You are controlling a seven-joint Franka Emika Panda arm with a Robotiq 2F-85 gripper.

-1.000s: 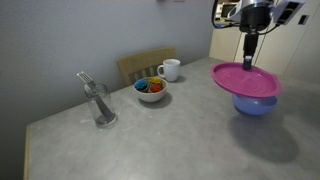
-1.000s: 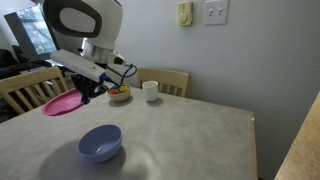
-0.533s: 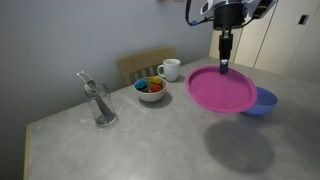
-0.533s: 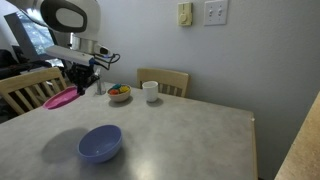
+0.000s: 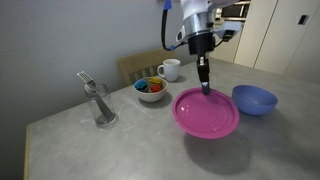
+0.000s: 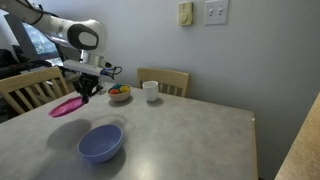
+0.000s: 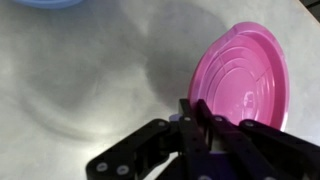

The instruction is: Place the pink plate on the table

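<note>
A single Robotiq gripper (image 5: 204, 88) on the Franka arm pinches the far rim of one round magenta-pink plastic plate (image 5: 207, 113) in an exterior view, holding it tilted just above the large grey speckled tabletop (image 5: 120, 150), where its shadow falls. Also on the surface are one blue-purple plastic bowl (image 5: 255, 99) just beside the plate, one white ceramic mug (image 5: 170, 69), one small white bowl of coloured pieces (image 5: 151, 88) and one clear drinking glass (image 5: 100, 106) with a metal utensil in it. One wooden chair (image 5: 146, 64) stands against the plain grey wall, pale cabinet doors (image 5: 270, 35) at the right

In an exterior view from across the tabletop (image 6: 190, 130), the gripper (image 6: 88, 94) carries the plate (image 6: 67, 106) low over the far corner, well apart from the blue-purple bowl (image 6: 100, 143). The mug (image 6: 151, 91) and small bowl (image 6: 119, 94) sit near the wall. Two wooden chairs show here, one behind the mug (image 6: 164, 80) and one at the left edge (image 6: 25, 92); one beige wall fitting and one white switch plate (image 6: 215, 12) hang above

In the wrist view, the gripper (image 7: 199, 110) has its dark fingers (image 7: 188, 112) closed tight on the plate's (image 7: 250, 75) rim, the bare tabletop (image 7: 80, 70) below and a sliver of the blue-purple bowl (image 7: 45, 3) at the top edge
</note>
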